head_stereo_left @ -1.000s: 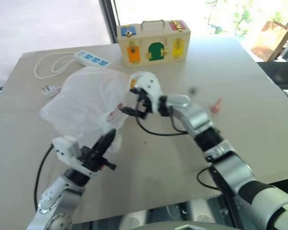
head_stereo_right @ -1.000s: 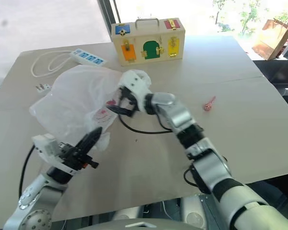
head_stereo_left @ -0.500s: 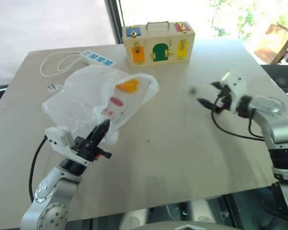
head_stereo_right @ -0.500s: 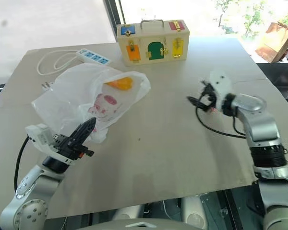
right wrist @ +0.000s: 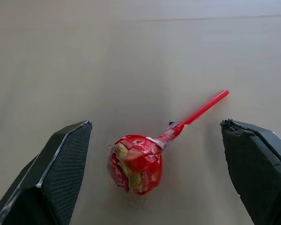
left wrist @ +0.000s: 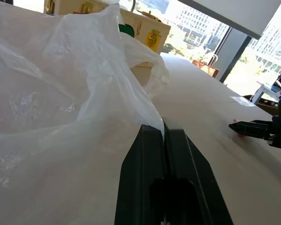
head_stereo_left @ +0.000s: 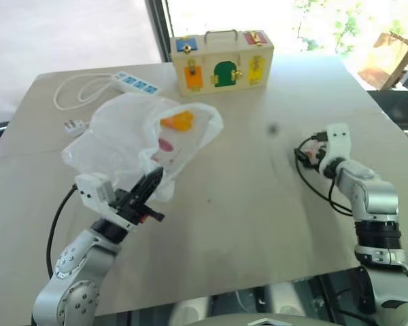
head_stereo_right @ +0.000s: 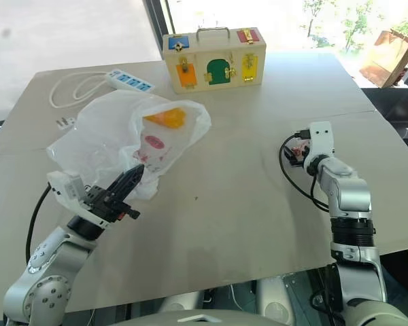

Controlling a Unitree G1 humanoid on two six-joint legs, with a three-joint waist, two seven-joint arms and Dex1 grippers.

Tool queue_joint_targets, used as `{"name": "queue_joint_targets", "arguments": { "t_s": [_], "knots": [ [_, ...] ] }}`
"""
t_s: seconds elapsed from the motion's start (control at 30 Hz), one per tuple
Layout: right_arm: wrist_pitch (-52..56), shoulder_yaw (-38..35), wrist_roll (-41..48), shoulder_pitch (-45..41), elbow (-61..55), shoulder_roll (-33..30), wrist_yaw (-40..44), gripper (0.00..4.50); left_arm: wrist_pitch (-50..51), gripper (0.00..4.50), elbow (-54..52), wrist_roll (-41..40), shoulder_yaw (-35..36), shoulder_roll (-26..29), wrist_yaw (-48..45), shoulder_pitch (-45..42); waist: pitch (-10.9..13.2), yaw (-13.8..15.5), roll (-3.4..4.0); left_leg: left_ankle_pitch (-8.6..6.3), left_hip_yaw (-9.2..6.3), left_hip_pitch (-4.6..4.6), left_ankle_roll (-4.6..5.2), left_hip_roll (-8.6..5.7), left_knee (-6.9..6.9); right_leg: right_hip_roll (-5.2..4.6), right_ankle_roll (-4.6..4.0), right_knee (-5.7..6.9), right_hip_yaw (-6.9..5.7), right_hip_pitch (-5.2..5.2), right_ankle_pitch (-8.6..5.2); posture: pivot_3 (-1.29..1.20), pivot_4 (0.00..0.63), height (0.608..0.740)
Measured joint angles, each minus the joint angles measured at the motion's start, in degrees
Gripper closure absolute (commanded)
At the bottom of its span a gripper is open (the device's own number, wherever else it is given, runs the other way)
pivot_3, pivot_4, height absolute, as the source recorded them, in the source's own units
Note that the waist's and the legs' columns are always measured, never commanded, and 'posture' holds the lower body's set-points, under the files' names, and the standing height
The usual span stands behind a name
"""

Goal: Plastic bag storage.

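The plastic bag (head_stereo_left: pixel 122 142), crinkly translucent white film with red print, lies puffed up on the table's left half, its mouth facing right. An orange object (head_stereo_left: pixel 179 122) shows through the film near the mouth. My left gripper (head_stereo_left: pixel 153 180) is shut on the bag's near edge; in the left wrist view the film (left wrist: pixel 61 93) runs into the closed fingertips (left wrist: pixel 155 133). My right gripper (right wrist: pixel 155 124) stands open on the table's right side, its fingers on either side of a red lollipop (right wrist: pixel 136 164) lying on the tabletop, not touching it.
A wooden latch box (head_stereo_left: pixel 221 58) with coloured doors stands at the table's far edge. A white power strip (head_stereo_left: pixel 136 83) with its cable and plug (head_stereo_left: pixel 73 126) lies at the far left. A brown paper bag (head_stereo_left: pixel 393 54) sits beyond the table (head_stereo_left: pixel 245 204).
My right gripper left the bag's mouth and swung right across the table, coming down over the lollipop, still open. The bag's mouth sagged. My left gripper stayed shut on the bag.
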Motion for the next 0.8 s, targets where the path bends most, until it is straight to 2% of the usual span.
{"name": "queue_joint_targets", "arguments": {
  "t_s": [0.2, 0.23, 0.3, 0.47, 0.5, 0.63, 0.8],
  "knots": [
    [-2.87, 3.13, -2.04, 3.57, -2.41, -0.11, -0.70, 0.05, -0.05, 4.50, -0.08, 0.04, -0.02, -0.34, 0.75, 1.59, -0.04, -0.21, -0.02, 0.00, 0.01, 0.05, 0.00, 0.02, 0.00, 0.01, 0.00, 0.01, 0.01, 0.02, 0.00, 0.00, 0.150, 0.739],
    [-3.89, 3.42, -2.43, 3.89, -2.40, -0.11, -0.71, 0.29, -0.04, 4.50, -0.09, 0.09, -0.07, -0.34, 0.78, 1.92, -0.04, -0.24, -0.02, -0.01, 0.02, 0.07, 0.01, 0.02, 0.00, 0.01, 0.00, 0.02, 0.02, 0.04, 0.00, 0.00, 0.150, 0.739],
    [-5.17, 4.10, -2.84, 4.03, -2.01, -0.08, -0.74, 0.87, -0.04, 4.50, -0.09, 0.18, -0.23, -0.34, 0.89, 2.03, -0.04, -0.24, -0.02, -0.01, 0.00, 0.12, 0.01, 0.02, 0.00, 0.02, 0.00, 0.02, -0.01, 0.09, 0.00, 0.00, 0.150, 0.739],
    [-7.84, 5.22, -3.10, 3.93, -0.49, 0.09, -0.62, 3.41, -0.04, 4.50, -0.10, 0.28, -0.54, -0.28, 1.14, 1.63, -0.05, -0.11, -0.04, 0.00, -0.01, 0.13, 0.01, 0.00, 0.05, 0.02, 0.00, 0.06, -0.02, 0.11, 0.00, 0.00, 0.150, 0.739],
    [-8.07, 5.40, -3.16, 3.88, -0.46, 0.08, -0.56, 3.76, -0.03, 4.50, -0.09, 0.27, -0.54, -0.24, 1.14, 1.57, -0.05, -0.12, -0.04, 0.00, 0.00, 0.13, 0.01, 0.00, 0.05, 0.02, 0.00, 0.06, -0.01, 0.11, 0.00, 0.00, 0.150, 0.739],
    [-7.60, 5.60, -2.76, 3.63, -0.58, 0.10, 0.43, 3.77, -0.03, 4.50, -0.10, 0.22, -0.52, -0.03, 1.14, 1.43, -0.06, -0.20, -0.05, 0.00, -0.01, 0.13, 0.01, 0.00, 0.05, 0.03, 0.00, 0.07, -0.01, 0.11, 0.00, 0.00, 0.150, 0.739],
    [-0.95, 10.35, 5.32, 1.11, -6.50, 2.72, 10.41, 3.77, -0.04, 4.50, -0.11, 0.23, -0.71, -0.16, 1.19, 1.21, -0.01, -0.91, 0.02, -0.01, 0.02, 0.13, 0.01, 0.15, 0.05, 0.08, -0.01, 0.10, 0.02, 0.07, 0.00, 0.00, 0.150, 0.739]
  ]
}}
